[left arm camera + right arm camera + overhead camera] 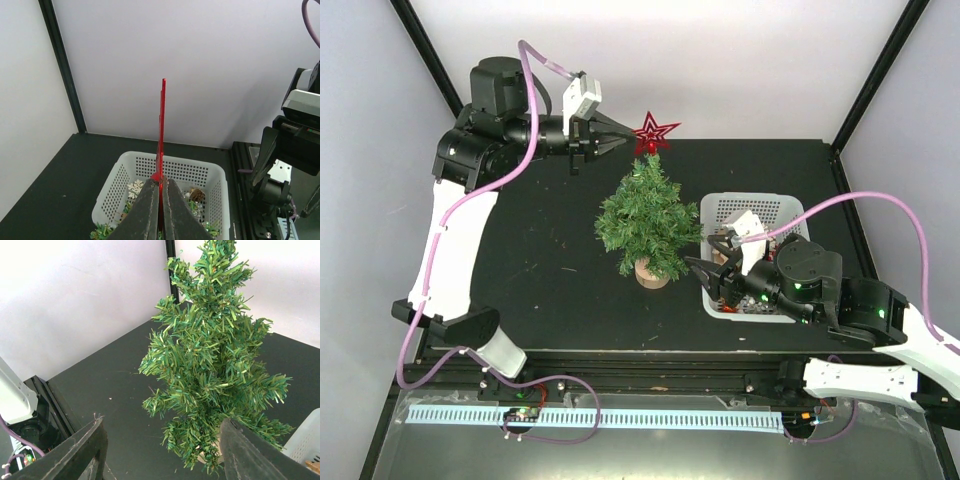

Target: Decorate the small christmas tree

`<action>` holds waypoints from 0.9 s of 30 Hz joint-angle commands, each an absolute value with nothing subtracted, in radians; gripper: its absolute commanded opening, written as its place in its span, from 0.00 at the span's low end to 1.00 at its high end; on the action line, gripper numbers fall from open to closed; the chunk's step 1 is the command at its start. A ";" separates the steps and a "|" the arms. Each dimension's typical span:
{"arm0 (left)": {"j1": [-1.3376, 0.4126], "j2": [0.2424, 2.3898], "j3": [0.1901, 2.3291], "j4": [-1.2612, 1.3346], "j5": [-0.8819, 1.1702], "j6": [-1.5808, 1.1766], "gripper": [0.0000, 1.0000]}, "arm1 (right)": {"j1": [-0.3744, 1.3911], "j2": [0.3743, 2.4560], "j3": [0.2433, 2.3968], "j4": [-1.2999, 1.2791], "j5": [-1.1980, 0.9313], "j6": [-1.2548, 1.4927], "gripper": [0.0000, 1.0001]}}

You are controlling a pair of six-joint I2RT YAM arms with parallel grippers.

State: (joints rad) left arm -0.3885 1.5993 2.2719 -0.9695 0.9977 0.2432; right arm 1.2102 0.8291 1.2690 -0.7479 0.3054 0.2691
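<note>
A: We start wide: the dark desk, with the small christmas tree upright on its wooden stump near the middle. From here its branches look bare, with no ornament on them that we can make out.

B: Just to its right sits the white basket, and the tree's branches nearly brush the basket's near wall. In the left wrist view we spot a white snowflake, something like a pine cone, and green sprigs inside it.

A: Now the arms. The right tool hangs at the basket's left edge, beside the tree. Its jaws are partly open and there is nothing between them.

B: The left tool is the busy one. It is raised at the far side of the desk with its jaws pressed together, pinching the left point of the red star.

A: From above, that star sits on the treetop. We'd call this the topper step, with the star already set in place but still held.

B: Agreed. We judge the next move is to open the left jaws and let go of the star.

A: Gently, too. The tree looks light, and a sideways nudge could tip it toward the basket. We can't see how the star attaches, so the release may need a careful feel.
</note>
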 commanded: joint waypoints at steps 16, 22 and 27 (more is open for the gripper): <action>-0.399 1.635 2.295 -1.029 1.017 0.235 0.01 | 1.210 0.816 1.276 -0.758 0.329 0.275 0.62; -0.398 1.636 2.305 -1.016 1.001 0.225 0.02 | 1.210 0.815 1.279 -0.759 0.329 0.276 0.62; -0.398 1.638 2.308 -1.013 1.005 0.224 0.08 | 1.209 0.811 1.280 -0.757 0.335 0.275 0.62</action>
